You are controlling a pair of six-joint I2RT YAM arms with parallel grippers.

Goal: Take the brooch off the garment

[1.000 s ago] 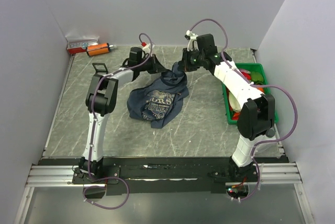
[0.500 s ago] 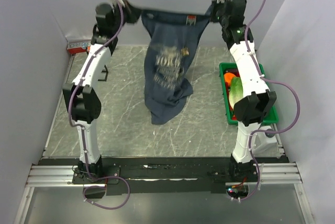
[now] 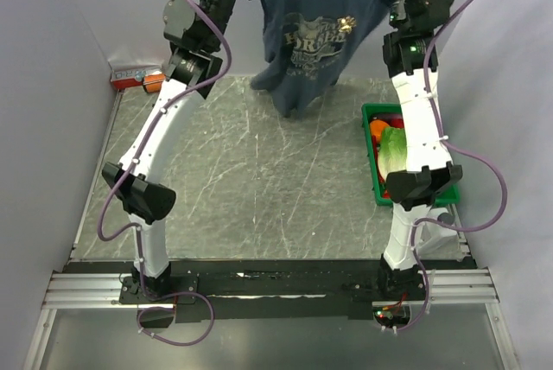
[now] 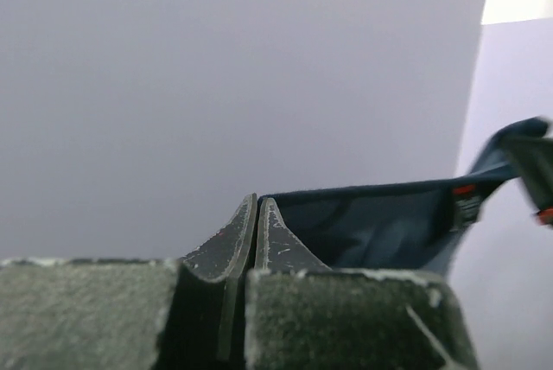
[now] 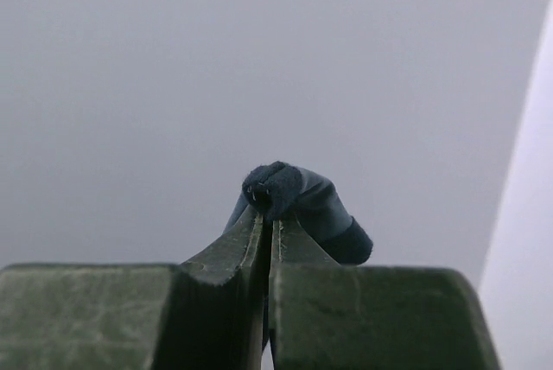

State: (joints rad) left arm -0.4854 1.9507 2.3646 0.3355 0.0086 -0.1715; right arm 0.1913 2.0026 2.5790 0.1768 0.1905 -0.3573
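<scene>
1. The brooch (image 3: pixel 347 23) shows as a small gold speck pinned beside the chest print of the top (image 3: pixel 315 7), on your right arm's side and high above the table (image 3: pixel 259 188).
2. The top hangs spread between both arms, print facing the camera. You can't tell whether its hem touches the table.
3. Your left gripper (image 4: pixel 257 214) is clamped on one shoulder strap, and your right gripper (image 5: pixel 266 216) is clenched on a bunched wad of the other.
4. This looks like the display step, with the brooch not yet off. Both grippers are occupied, so one must let go before it can pinch the brooch.
5. The back wall (image 3: pixel 138 15) is close behind, and the green bin (image 3: pixel 366 141) crowds your right side. Your open room is the middle of the table.
</scene>
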